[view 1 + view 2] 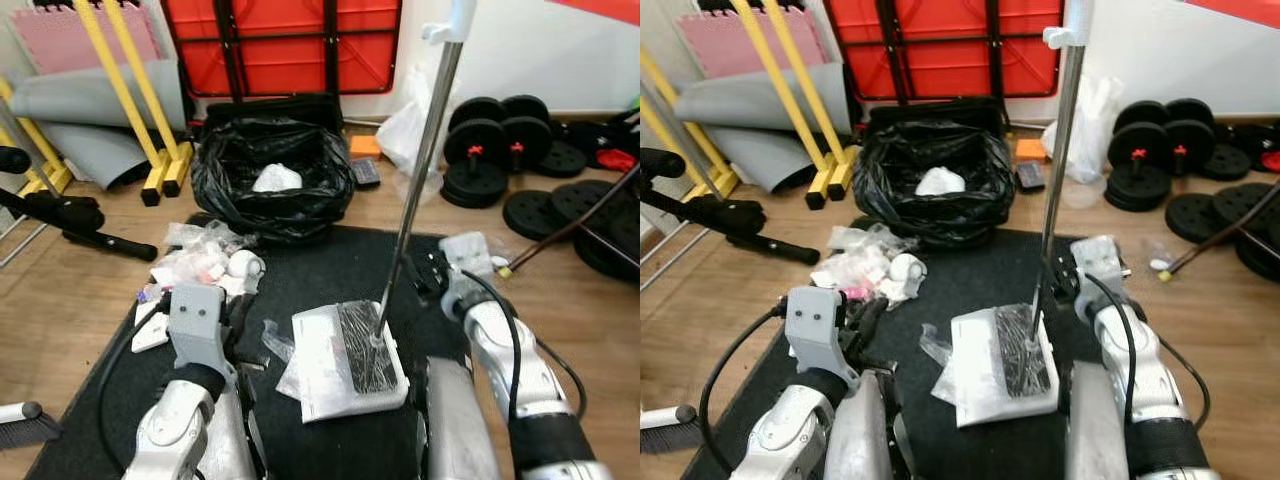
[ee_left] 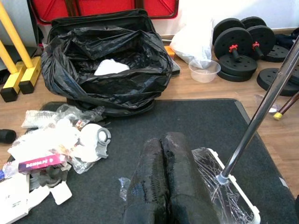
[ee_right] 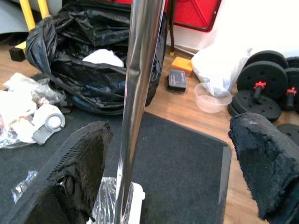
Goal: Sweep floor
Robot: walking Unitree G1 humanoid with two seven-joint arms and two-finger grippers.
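On a dark floor mat (image 1: 340, 270) lies a white dustpan (image 1: 350, 360) with a long silver handle (image 1: 420, 170) rising from it, up toward one o'clock. A black brush strip and crinkled clear plastic rest on the pan. The right gripper (image 3: 177, 172) sits with its jaws wide apart on either side of the handle; the pole runs close beside one black finger (image 3: 77, 172) and stands well away from the other, so nothing is clamped. In the head views this gripper is at about one to two o'clock of the pan. The left gripper (image 2: 166, 182) hovers over the mat at nine o'clock of the dustpan, its jaws pressed together and holding nothing.

A heap of litter (image 1: 205, 262) (white wrappers, clear plastic, a round white tape holder) lies on the mat's edge at about ten o'clock of the pan. Beyond it, at twelve o'clock, an open black rubbish bag (image 1: 270, 180) holds some white paper. Black weight plates (image 1: 490, 145) are stacked on the wooden floor (image 1: 60, 300) at two o'clock, with a clear plastic tub (image 2: 204, 70) nearby. A small hand brush (image 1: 25, 422) lies at eight o'clock.
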